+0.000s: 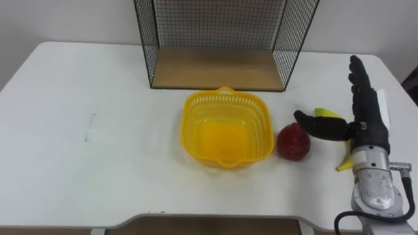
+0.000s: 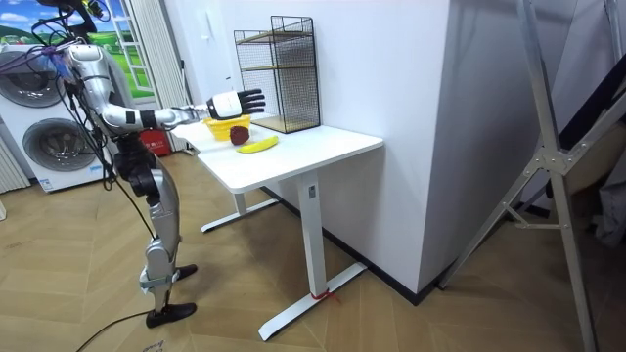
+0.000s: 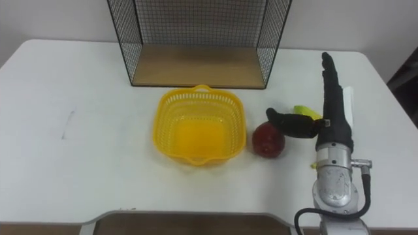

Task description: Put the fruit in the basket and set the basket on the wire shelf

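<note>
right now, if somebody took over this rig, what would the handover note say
Right hand: open, fingers straight, hanging over the banana, thumb stretched towards the red fruit; it grips nothing.
Yellow basket: empty, on the white table just in front of the wire shelf.
Red fruit: on the table beside the basket's right side. Banana: further right, partly covered by the hand.
Done: nothing yet.
Left: put both fruit in the basket, then set the basket on the wire shelf.
</note>
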Tool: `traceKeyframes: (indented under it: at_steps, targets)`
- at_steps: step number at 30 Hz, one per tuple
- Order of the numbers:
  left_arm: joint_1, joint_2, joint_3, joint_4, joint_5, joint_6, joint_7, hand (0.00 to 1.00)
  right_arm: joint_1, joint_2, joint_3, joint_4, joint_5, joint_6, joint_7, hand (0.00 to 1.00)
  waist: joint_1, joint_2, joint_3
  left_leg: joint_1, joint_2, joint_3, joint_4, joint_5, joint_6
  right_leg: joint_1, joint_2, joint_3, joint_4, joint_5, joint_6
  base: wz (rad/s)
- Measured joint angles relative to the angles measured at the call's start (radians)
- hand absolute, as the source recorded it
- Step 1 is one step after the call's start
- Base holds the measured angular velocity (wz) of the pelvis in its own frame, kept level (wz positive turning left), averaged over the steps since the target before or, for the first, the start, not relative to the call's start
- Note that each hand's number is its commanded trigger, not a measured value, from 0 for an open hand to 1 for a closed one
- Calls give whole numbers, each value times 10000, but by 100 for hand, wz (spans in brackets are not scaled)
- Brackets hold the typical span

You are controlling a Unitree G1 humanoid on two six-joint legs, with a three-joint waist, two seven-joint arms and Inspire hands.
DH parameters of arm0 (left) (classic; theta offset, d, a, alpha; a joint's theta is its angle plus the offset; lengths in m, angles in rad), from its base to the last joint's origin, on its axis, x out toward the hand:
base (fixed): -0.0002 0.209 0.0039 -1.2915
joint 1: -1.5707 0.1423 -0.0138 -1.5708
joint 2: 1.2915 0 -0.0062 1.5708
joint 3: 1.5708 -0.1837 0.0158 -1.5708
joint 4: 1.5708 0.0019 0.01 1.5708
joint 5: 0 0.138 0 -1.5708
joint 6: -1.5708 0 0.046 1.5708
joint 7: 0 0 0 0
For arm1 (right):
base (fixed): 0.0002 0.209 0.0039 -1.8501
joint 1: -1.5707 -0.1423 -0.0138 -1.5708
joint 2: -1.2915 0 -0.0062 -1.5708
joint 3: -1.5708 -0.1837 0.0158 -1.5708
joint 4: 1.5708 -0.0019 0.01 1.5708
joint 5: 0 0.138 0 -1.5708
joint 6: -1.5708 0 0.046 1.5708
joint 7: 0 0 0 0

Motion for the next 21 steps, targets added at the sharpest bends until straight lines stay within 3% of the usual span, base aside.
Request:
traceKeyframes:
  at_steps: [21]
  targets:
    - [-52, -18, -12, -5, 131, 80, 2, 0, 371, 32, 414, 572, -408, 134, 876, 0, -6, -1, -23, 20, -10, -40, 26, 2, -2, 32, 1, 14, -9, 1, -2, 0]
